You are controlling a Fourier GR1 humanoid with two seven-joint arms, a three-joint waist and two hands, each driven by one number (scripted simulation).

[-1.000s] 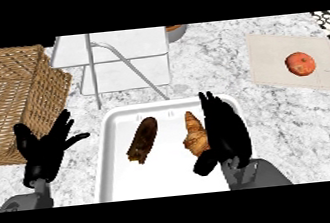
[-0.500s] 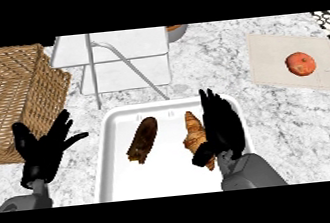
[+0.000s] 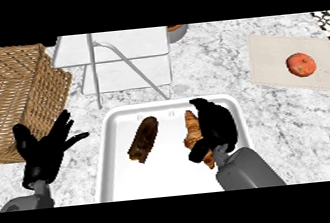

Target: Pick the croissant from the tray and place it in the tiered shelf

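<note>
The croissant [image 3: 191,129] lies on the tray [image 3: 107,156], just right of a darker pastry [image 3: 144,139]. The right hand [image 3: 215,124] lies along its right side, fingers curling in over it and thumb at its lower end, apparently set to close, not yet clamped. The left hand [image 3: 46,151] rests open by the tray. The tiered shelf [image 3: 131,69] stands beyond.

I find nothing I can read here: no letters, numbers or labels show on anything on the table [image 3: 215,58].
</note>
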